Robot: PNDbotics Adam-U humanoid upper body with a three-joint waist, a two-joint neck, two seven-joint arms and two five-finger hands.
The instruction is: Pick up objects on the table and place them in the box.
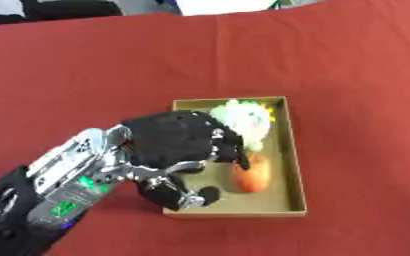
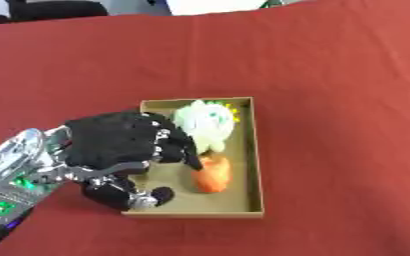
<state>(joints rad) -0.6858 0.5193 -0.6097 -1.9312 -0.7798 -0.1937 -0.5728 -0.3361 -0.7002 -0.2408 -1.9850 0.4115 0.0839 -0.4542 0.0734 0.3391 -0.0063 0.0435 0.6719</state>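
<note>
A shallow cardboard box lies on the red tablecloth. Inside it, at the far end, rests a pale green and white plush toy with yellow spikes. An orange object, shaped like a carrot or a fruit, lies nearer the front. My left hand comes in from the lower left and hangs over the box's left half, fingers spread and reaching down towards the orange object, thumb low by the front wall. Nothing is held between them. My right hand shows in neither view.
The red cloth covers the whole table around the box. Dark and white things lie beyond the far edge.
</note>
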